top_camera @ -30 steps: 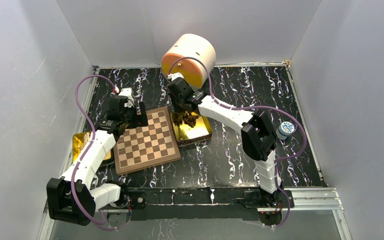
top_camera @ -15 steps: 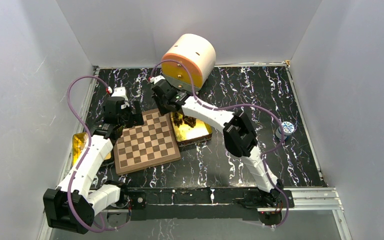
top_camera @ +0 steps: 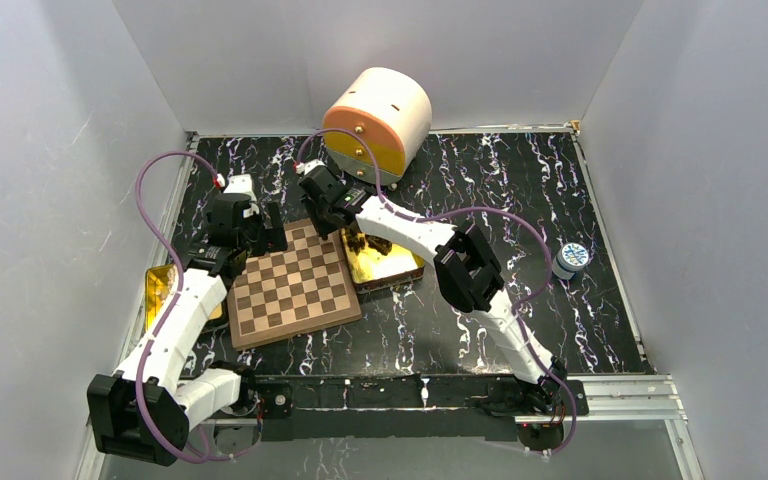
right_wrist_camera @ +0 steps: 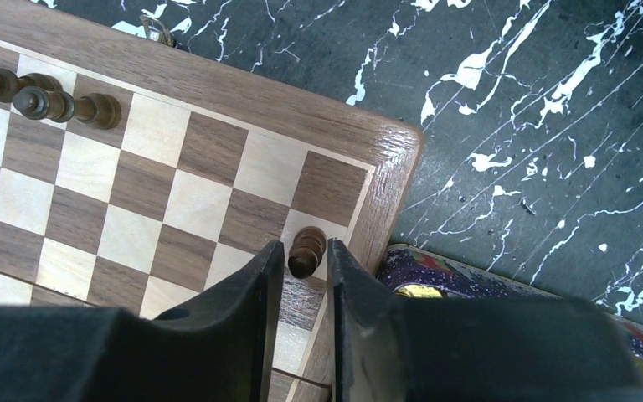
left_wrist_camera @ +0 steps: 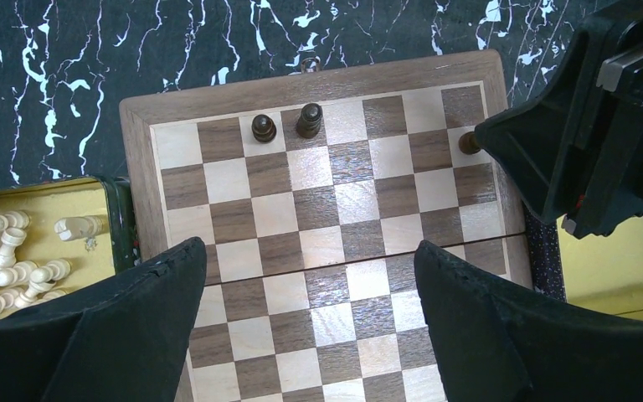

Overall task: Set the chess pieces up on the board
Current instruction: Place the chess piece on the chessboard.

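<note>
Dark piece (right_wrist_camera: 306,249), board (right_wrist_camera: 259,100) edge square next to corner: likely light, tippy (turned wood, slick); pinch waist. Right gripper (right_wrist_camera: 306,266) fingers flank it, contact unclear; left gripper (left_wrist_camera: 308,268) fingers wide apart.

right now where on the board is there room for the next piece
The board is mostly bare: the middle and near rows, nearer than the two dark pieces on its far row. Tight only by the far right corner, where the right gripper straddles a third piece.

Left arm (top_camera: 182,308) and right arm (top_camera: 405,226) wearing white shells over black joints, purple cables (top_camera: 146,190) looping off both, black motor blocks (top_camera: 467,270) showing at the bends, black claw fingers (left_wrist_camera: 109,335) tapering to blunt tips
</note>
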You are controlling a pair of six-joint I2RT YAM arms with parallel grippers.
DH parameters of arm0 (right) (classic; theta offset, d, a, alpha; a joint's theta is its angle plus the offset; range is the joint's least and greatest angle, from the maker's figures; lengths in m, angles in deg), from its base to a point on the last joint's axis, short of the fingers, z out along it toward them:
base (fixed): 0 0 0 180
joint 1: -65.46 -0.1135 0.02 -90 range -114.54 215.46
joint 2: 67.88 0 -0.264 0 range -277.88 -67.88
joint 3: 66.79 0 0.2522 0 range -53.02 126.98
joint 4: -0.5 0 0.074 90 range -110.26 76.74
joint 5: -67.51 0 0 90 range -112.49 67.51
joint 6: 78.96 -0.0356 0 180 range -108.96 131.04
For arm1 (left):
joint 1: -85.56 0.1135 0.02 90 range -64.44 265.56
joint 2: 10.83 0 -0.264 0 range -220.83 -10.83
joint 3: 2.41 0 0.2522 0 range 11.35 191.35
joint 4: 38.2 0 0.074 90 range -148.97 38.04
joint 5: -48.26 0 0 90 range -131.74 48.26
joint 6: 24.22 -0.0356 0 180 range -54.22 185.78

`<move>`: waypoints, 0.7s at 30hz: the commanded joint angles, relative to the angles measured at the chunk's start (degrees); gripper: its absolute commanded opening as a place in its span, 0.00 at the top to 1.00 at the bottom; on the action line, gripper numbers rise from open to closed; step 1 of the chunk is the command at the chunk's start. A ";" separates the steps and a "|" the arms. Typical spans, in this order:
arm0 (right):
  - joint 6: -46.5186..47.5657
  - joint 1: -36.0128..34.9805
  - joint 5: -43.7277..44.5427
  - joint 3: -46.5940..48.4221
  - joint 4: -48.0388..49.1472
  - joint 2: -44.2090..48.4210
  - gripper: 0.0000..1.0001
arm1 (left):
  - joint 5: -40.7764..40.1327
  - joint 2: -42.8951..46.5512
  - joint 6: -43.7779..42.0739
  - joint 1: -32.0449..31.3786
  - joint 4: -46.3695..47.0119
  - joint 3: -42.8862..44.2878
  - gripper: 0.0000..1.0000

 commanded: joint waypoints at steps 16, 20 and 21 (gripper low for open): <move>-1.09 0.13 1.43 -23.55 10.31 27.89 0.56 | 7.83 -3.94 1.26 0.00 -2.78 6.16 0.13; -2.35 0.08 1.94 -33.22 12.74 35.42 0.55 | 11.68 -7.30 2.22 0.00 -3.55 9.08 0.17; -2.84 0.04 1.94 -36.01 13.22 37.31 0.54 | 13.29 -8.49 2.34 -0.01 -3.61 9.84 0.19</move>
